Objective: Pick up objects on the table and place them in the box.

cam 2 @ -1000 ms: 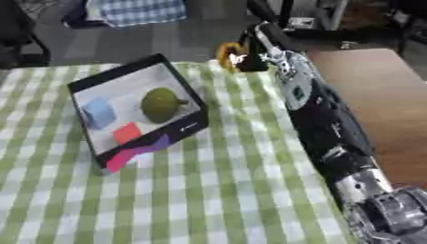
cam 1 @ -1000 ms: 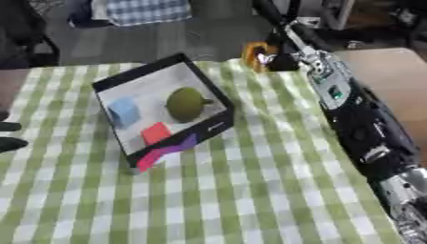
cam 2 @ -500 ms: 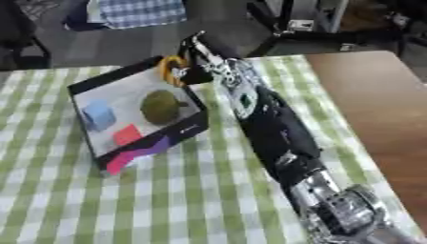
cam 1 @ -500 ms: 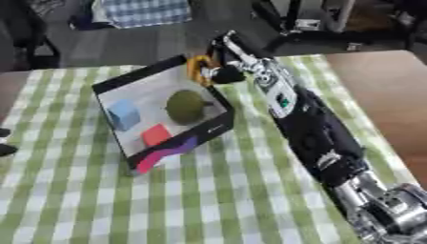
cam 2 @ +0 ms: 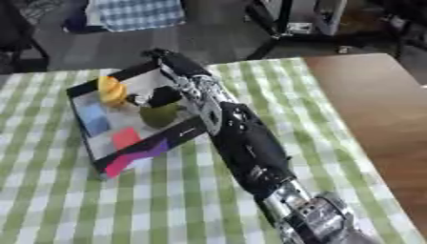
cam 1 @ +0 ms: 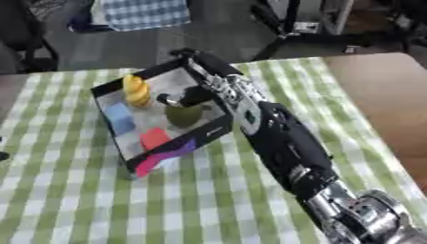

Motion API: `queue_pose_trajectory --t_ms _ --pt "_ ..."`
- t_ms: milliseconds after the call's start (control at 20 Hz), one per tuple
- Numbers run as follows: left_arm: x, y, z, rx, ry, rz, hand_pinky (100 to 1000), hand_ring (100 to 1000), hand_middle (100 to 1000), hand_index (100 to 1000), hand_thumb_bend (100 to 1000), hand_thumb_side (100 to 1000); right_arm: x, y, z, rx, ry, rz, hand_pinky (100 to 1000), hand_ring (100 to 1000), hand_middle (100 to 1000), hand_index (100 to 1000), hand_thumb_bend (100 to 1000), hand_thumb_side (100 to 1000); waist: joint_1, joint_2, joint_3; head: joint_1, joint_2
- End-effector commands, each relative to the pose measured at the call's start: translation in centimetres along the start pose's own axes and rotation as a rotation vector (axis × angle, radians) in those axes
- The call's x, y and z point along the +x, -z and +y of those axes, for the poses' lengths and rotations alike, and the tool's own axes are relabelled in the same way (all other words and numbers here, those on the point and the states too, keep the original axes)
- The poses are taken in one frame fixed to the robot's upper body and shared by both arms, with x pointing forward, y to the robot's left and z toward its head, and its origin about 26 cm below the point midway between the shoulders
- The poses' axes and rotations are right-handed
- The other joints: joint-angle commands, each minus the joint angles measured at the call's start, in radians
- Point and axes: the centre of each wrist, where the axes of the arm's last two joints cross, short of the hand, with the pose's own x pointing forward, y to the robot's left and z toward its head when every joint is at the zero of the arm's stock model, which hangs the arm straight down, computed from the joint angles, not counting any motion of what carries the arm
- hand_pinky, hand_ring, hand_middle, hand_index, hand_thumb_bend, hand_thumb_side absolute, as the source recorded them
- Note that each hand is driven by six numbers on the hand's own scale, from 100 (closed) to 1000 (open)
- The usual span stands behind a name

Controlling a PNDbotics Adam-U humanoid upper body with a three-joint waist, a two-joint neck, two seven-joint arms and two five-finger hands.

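Right hand (cam 1: 193,95) over the box (cam 1: 218,132), fingers relaxed apart, beside yellow object (cam 1: 136,90) inside.

I see my right arm (cam 1: 279,138): black shell, silver joint near the elbow, grey-silver hand (cam 1: 218,86) with black fingers (cam 1: 179,99).

A green-and-white checked cloth (cam 1: 100,200) is covering most of the table (cam 2: 375,109), leaving bare brown wood showing along the cloth's right side. Beyond the cloth's far edge, a blue checked fabric bundle (cam 1: 137,12) is lying on the dark floor, with black stand legs (cam 1: 279,28) standing to its right.
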Motion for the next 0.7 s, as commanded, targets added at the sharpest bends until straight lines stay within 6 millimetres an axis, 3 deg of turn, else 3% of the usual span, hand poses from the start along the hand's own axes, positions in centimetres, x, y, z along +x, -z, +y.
queue_pose_trajectory --t_ms 50,500,600,650,700 --pt "0.5 0.2 0.3 0.001 0.009 -0.020 735 588 656 844 344 869 -0.8 -0.3 -2.6 -0.100 -0.063 -0.012 954 892 929 987 500 565 0.000 -0.010 -0.005 0.004 -0.015" --pt "0.0 -0.2 0.6 0.022 0.015 0.002 735 586 654 842 343 868 -3.6 -4.2 -7.6 -0.230 -0.157 -0.066 916 827 840 949 308 485 -0.016 -0.028 -0.051 0.043 -0.008" --pt "-0.2 -0.3 0.6 0.028 0.017 0.008 734 585 654 842 343 868 -4.1 -6.1 -8.8 -0.265 -0.160 -0.073 906 814 827 940 210 505 -0.019 -0.032 -0.060 0.057 -0.003" --pt "-0.3 -0.3 0.7 0.031 0.018 0.011 734 585 654 842 343 868 -4.5 -7.1 -9.2 -0.282 -0.147 -0.066 898 803 818 934 100 539 -0.020 -0.035 -0.064 0.063 0.000" --pt "-0.3 -0.4 0.7 0.033 0.018 0.013 734 585 653 841 343 867 -4.7 -8.0 -9.6 -0.300 -0.126 -0.056 890 793 809 929 100 560 -0.022 -0.037 -0.067 0.068 0.003"
